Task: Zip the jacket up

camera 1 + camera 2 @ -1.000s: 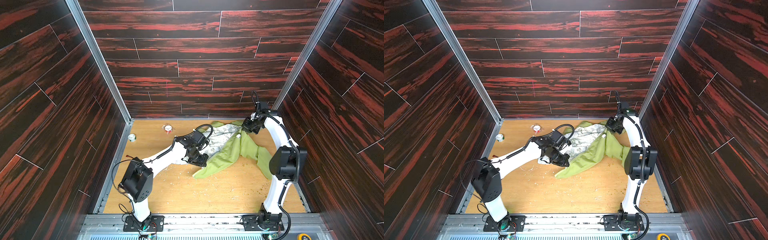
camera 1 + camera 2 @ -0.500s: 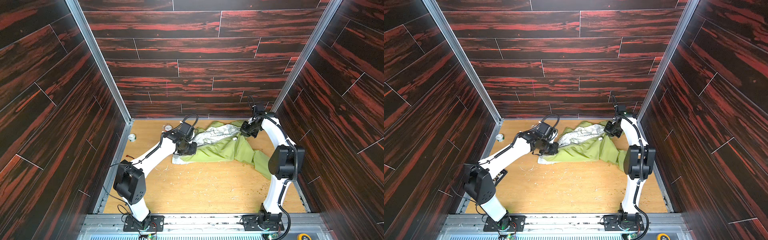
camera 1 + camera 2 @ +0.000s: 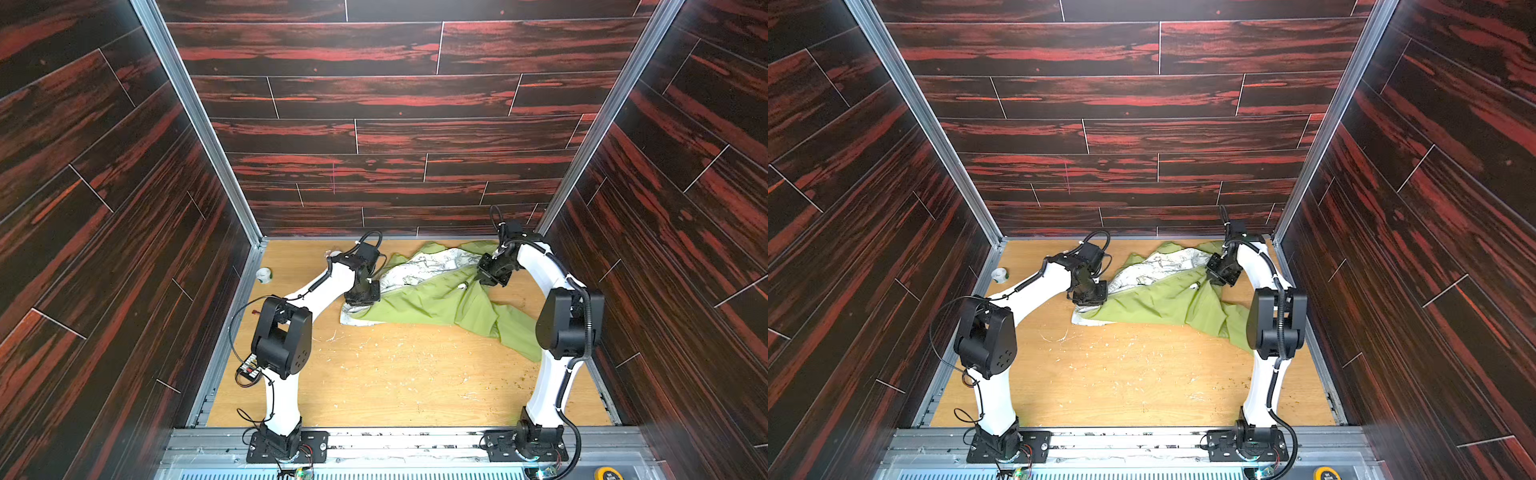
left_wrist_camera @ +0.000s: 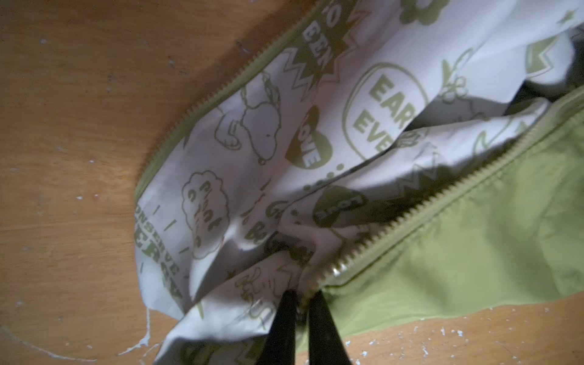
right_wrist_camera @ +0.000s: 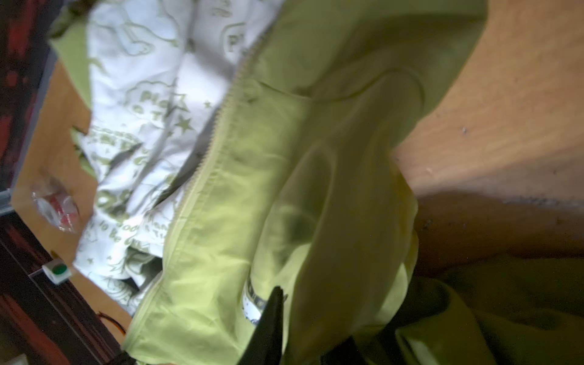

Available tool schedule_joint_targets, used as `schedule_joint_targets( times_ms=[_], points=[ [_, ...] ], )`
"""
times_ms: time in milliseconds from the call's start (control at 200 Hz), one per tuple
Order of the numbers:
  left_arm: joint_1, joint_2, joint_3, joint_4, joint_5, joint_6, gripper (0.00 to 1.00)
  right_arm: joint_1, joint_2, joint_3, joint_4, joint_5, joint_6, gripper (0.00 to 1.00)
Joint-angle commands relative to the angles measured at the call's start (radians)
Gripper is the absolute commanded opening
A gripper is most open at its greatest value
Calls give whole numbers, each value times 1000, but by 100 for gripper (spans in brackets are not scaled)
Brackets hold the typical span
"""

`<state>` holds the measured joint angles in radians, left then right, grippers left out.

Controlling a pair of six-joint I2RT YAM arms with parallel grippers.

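- Left end effector points down at the lower corner of the jacket. Its two fingers stand a little apart, and the low end of one zipper tooth row lies in the gap. It looks loosened, not clamped.
- A small metal piece sits at this end of the row. I cannot tell if it is the slider or only the stop.
- Right end effector is at the far end of the same green front panel. This wrist view is blurred. A green fold passes between its fingers, but I cannot tell if the fold is gripped or let go.
- The jacket lies open on the back half of the surface, between the two arms. Its pale printed lining is turned up.
- The second tooth row runs well apart from the first one. I judge that the zipping is not yet begun.
- Risk: if the left fingers close badly aimed, they may catch lining together with the teeth, and this cloth could jam the slider.
- Risk: with both ends free, the thin fabric can slump and cover the low end of the row.
- Risk: a pull from the right side while the left is loose would drag the whole jacket over the surface and would not stretch the edge.
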<state>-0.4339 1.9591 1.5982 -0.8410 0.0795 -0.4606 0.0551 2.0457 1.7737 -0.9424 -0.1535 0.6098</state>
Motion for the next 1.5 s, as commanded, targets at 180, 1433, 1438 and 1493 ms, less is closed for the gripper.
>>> schedule_joint_targets(
  times_ms=[180,1433,1438,1493],
  points=[
    [28,-118,-27,-30,-70,-27,66,11,-107,-119,97,71,64,60],
    [158,30,-18,86,96,-57,74,338,-482,-559,234,147,239,65],
    [159,31,-18,86,97,-56,74,339,-481,-560,235,147,241,65],
    [158,36,-23,92,103,-52,74,353,-476,-579,256,130,264,65]
  ],
)
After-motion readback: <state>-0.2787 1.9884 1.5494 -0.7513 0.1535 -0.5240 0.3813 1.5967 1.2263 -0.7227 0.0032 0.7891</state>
